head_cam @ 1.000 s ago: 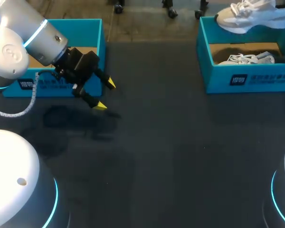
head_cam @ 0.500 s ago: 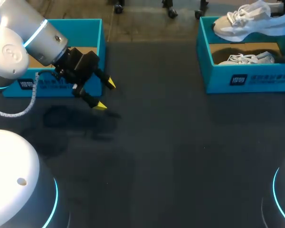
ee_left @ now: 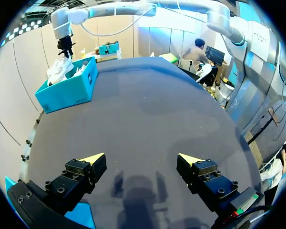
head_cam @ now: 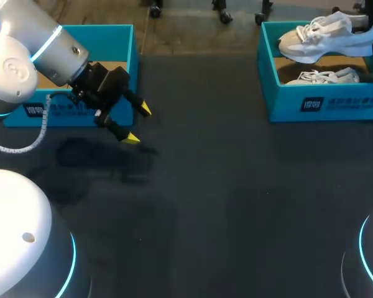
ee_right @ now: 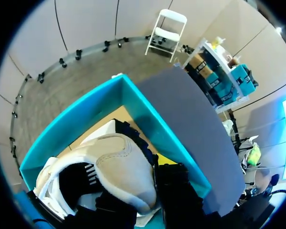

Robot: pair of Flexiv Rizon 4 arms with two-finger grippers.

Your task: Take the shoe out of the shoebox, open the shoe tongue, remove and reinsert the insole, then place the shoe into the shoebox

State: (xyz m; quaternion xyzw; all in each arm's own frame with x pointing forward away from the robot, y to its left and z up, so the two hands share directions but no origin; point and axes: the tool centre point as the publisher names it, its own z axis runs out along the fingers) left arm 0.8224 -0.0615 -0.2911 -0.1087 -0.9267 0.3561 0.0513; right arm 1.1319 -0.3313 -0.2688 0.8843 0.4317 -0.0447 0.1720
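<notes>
Right gripper [ee_right: 150, 183] is clamped on the white shoe [head_cam: 323, 38] at its heel end and holds it just above the open teal shoebox [head_cam: 323, 102], far right on the table [head_cam: 224, 186]. A second shoe [head_cam: 320, 77] lies inside the box. Left gripper [head_cam: 138, 124] hangs wide open and empty, just right of the other teal box [head_cam: 121, 37], far left.

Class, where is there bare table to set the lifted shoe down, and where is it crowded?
Bare: the table between the left box and right box, to the near edge. Tighter beside the open left tool. Crowded: the right box, lifted shoe above a second shoe.
</notes>
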